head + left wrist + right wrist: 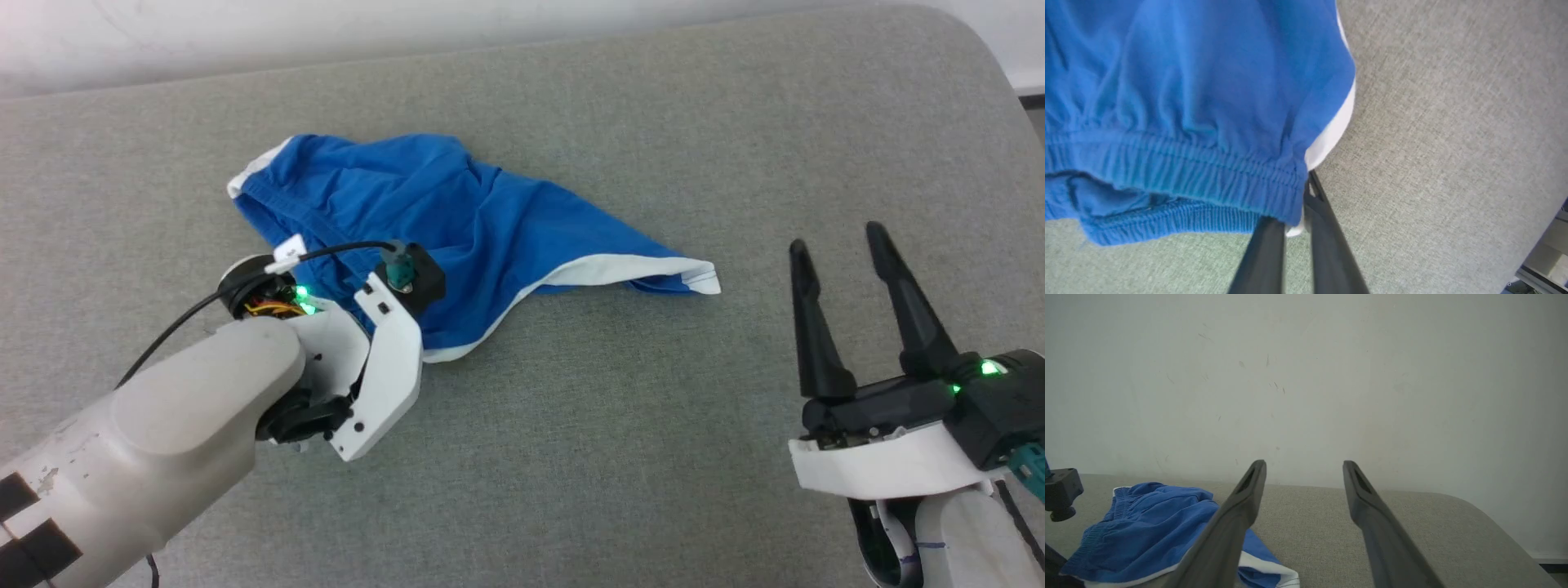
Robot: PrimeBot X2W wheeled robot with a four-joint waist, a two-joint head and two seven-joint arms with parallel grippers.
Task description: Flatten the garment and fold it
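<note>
A grey counter (571, 457) covered in woven cloth is stretching out in front of me, and its far right corner is curving round. The garment (457, 220) is lying directly on it, toward my left and the far side, well apart from the near edge. It is lying crumpled rather than flat. The blue cloth is bunching into soft folds through the middle, while one part is trailing off to my right and tapering to a point. White trim (608, 269) is running along that near edge and curling under at the tip. The gathered waistband (1180, 163) is sitting at the garment's left end, one layer doubling over another.
</note>
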